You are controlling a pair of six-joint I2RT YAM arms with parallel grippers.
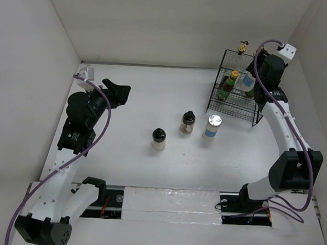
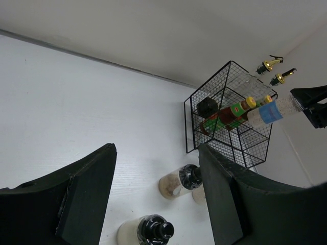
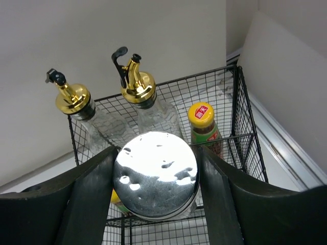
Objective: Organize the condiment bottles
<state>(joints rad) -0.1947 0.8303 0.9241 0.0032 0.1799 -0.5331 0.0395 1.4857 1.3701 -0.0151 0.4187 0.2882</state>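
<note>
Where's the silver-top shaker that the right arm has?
Right wrist view: the shaker is clamped between the right gripper fingers, over the wire basket, just in front of the gold-spout bottles. In the top view, that is far right.

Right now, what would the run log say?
right fingers: holding shaker at wire basket | left fingers: open, empty | table: three bottles

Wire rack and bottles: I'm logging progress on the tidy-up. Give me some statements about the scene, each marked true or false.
1. The right gripper holds a chrome-lidded shaker over the wire rack. True.
2. The left gripper is shut on a jar. False: it is open and empty.
3. Two black-capped jars stand on the table, outside the rack. True.
4. The gold-spout bottles lie on the table. False: both stand in the rack.
</note>
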